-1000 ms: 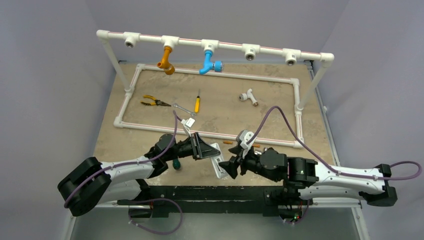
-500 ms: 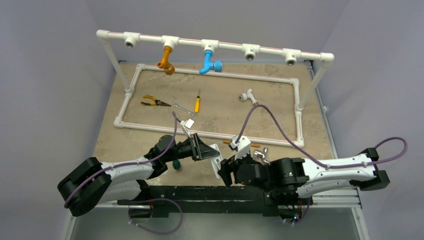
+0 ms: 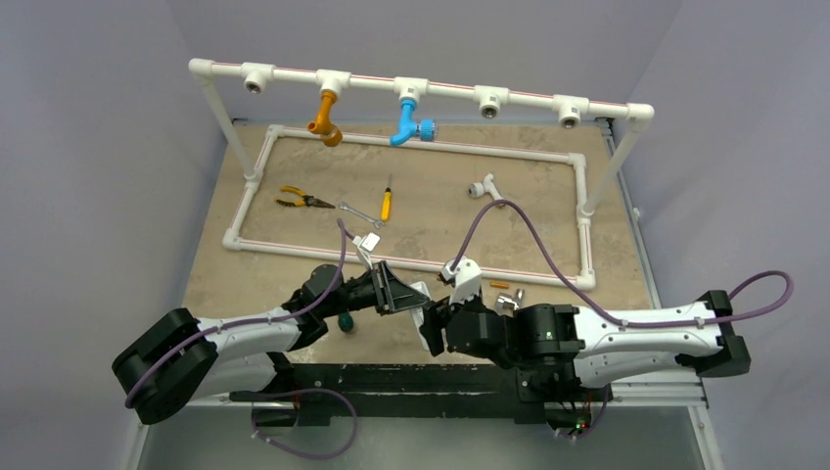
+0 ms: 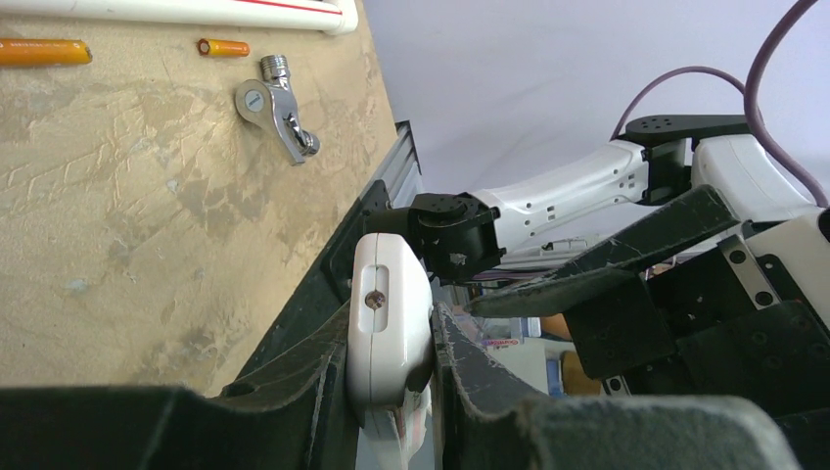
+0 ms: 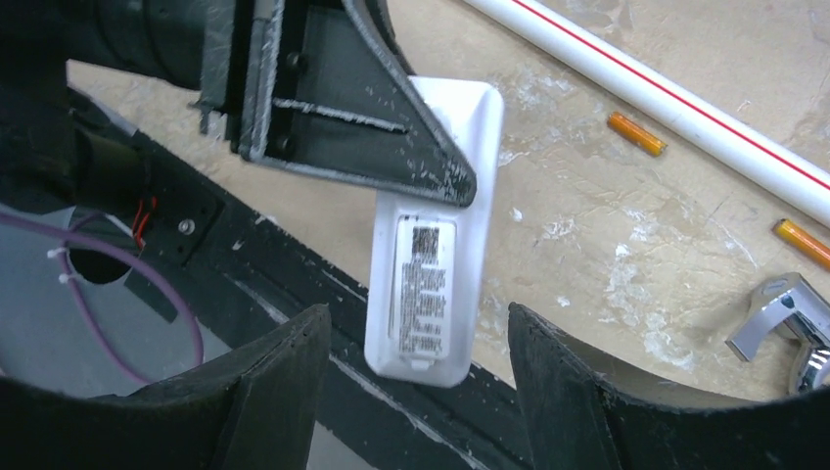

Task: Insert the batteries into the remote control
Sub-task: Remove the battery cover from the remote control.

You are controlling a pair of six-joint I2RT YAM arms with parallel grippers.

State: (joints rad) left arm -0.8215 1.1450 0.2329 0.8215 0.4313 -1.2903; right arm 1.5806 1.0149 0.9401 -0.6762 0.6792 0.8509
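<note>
Squeezing the remote control point(image 5: 431, 274) in the left hand point(image 4: 391, 377), moving the open right hand point(image 5: 416, 333) closer around its end, leaving both batteries point(image 5: 636, 133) on the counter point(image 3: 440, 201) nearby.

**Legible markings: none readable**

Item 1. Label point(image 5: 421, 284) on the back of the remote point(image 5: 460, 196), right wrist view. It is a white upright rectangle set toward the 6 o'clock end of the casing. A dark square code block sits at the label's 12 o'clock. Rows of fine black print run from there down to 6 o'clock. The characters are too small and blurred to read, so no brand, word or number can be made out.

Item 2. Pipe point(image 5: 675, 98), at 1 o'clock from the remote. It carries a thin red line along its length, and no lettering on it is legible.
</note>
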